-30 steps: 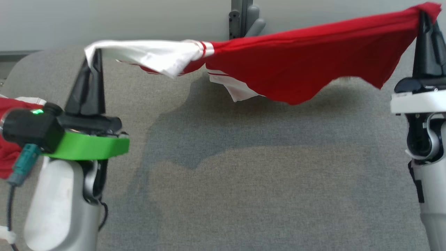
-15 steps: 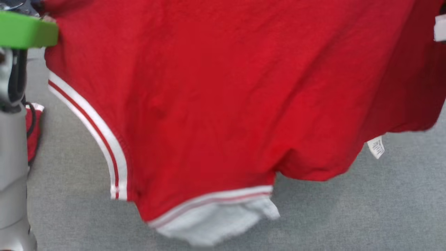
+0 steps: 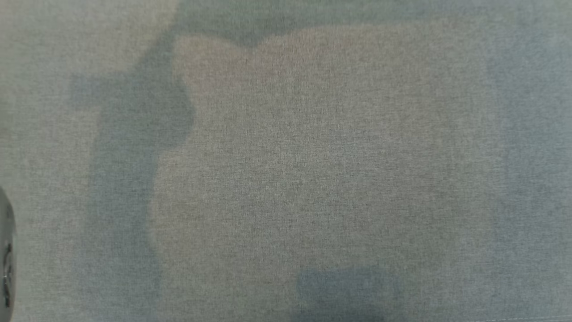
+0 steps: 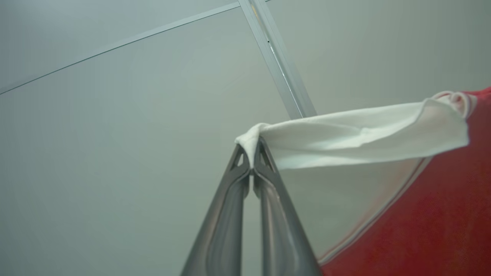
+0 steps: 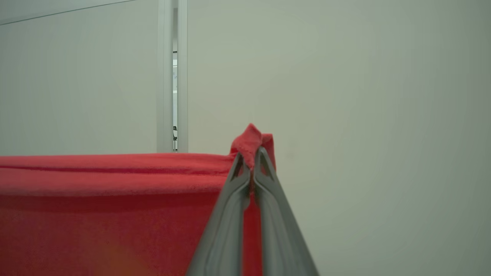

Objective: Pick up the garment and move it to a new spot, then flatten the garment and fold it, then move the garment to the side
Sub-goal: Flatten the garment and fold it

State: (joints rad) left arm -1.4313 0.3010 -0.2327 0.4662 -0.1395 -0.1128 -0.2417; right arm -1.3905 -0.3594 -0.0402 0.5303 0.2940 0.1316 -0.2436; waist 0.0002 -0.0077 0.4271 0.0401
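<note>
as left end effector [image 4: 252, 149], right end effector [image 5: 252, 157] pinch garment [image 5: 96, 191] | red knit, white sleeve [image 4: 345, 142]

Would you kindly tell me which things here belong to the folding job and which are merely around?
Job: red and white garment; left gripper, shut on its white part; right gripper, shut on a red corner.
Around: grey fabric surface; pale wall; metal strip.
</note>
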